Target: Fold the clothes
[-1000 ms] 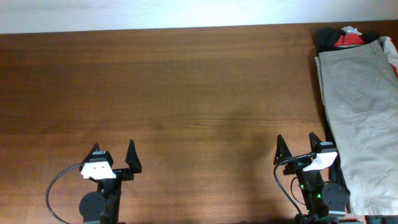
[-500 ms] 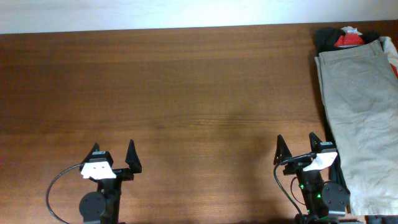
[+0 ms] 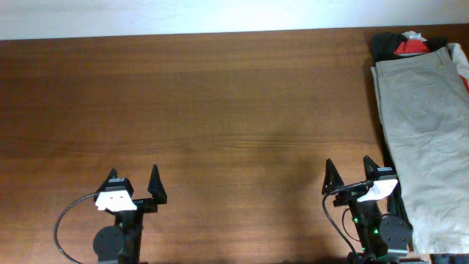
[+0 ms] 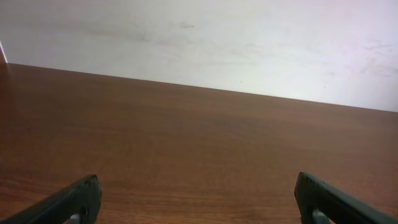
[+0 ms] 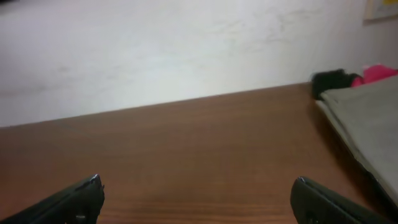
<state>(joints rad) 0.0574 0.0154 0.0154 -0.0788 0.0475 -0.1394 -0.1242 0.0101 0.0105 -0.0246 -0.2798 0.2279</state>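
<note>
1. Hanging at the near left, the left claw [image 3: 133, 176] has its fingers spread wide with nothing between them. The clothes lie well off to its right and outside its own wrist view.
2. The right claw [image 3: 349, 172] is spread and empty as well. The trousers [image 3: 421, 125] lie just beside it on its right, running from alongside it to far ahead.
3. The trousers lie flat with the waistband at the far end. They look like light, limp cloth that will sag and trail instead of keeping its shape, so a pinch mid-panel would probably raise only a peak. Better holds are likely the thicker seams, either the waistband corners or the hem. Using one corner per claw would keep the fold line straight.
4. Far ahead and to the right of the right claw, a black garment [image 3: 382, 45] is bunched beyond the waistband and partly under the trousers. A red-and-white piece [image 3: 410, 47] sits on it, touching the waistband. Both look soft, and the small piece seems light enough to ride along if the trousers are pulled. A dark strip runs along the trousers' left edge; I cannot tell whether it is cloth or shadow.
5. The surface [image 3: 220, 110] is smooth brown wood grain with nothing on it ahead of or between the claws. Cloth should slide over it easily, and there is space to draw the trousers leftward.
6. Beyond the far edge stands a pale wall [image 4: 199, 43] with faint marks.
</note>
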